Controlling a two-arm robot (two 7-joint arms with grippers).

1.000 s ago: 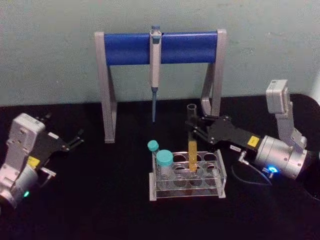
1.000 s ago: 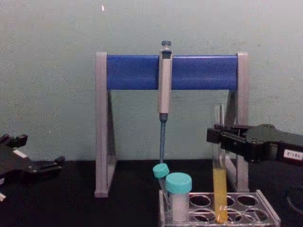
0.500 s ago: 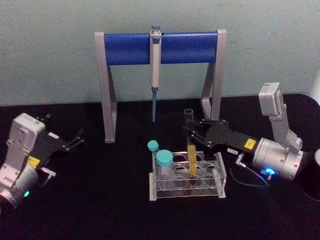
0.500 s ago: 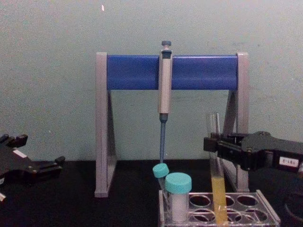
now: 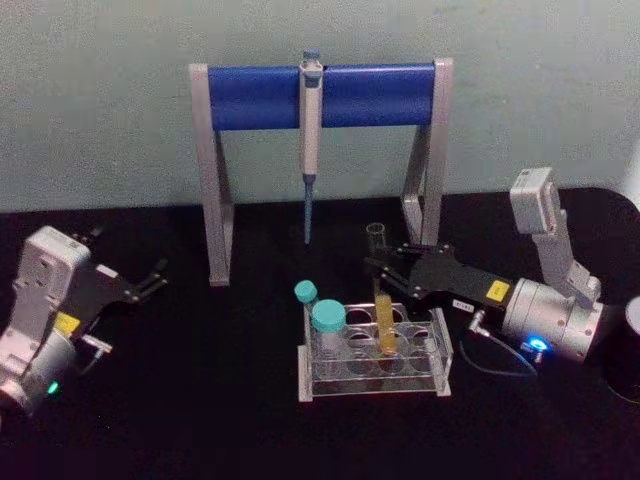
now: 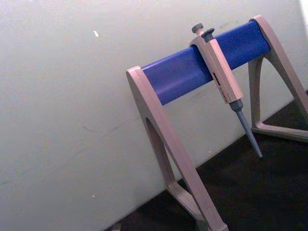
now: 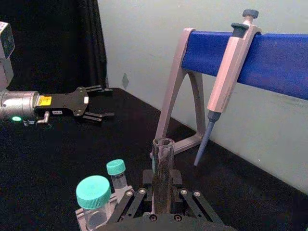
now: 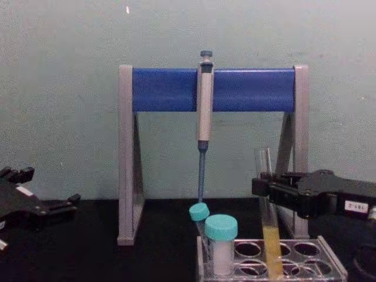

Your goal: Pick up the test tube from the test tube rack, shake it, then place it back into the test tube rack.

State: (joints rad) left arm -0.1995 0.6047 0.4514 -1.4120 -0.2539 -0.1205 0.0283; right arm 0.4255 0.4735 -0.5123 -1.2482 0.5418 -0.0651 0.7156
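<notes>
The test tube (image 5: 383, 310), clear glass with yellow liquid low down, stands upright with its lower end inside a back-row hole of the clear test tube rack (image 5: 372, 383). My right gripper (image 5: 380, 271) reaches in from the right and is shut on the tube's upper part, above the rack. From the chest, the tube (image 8: 268, 226) drops into the rack (image 8: 305, 258), with the right gripper (image 8: 262, 189) clamped on it. The right wrist view looks down on the tube's open mouth (image 7: 163, 144) between the fingers. My left gripper (image 5: 153, 279) rests open at the far left.
A grey-and-blue pipette stand (image 5: 215, 180) with a hanging pipette (image 5: 310, 130) rises just behind the rack. A teal-capped white vial (image 5: 329, 330) and a thin teal-capped tube (image 5: 306, 297) occupy the rack's left side. A dark round object (image 5: 625, 350) sits at the right edge.
My right gripper has come down with the test tube, whose lower end now sits deeper in the rack hole. The left arm has stayed still.
</notes>
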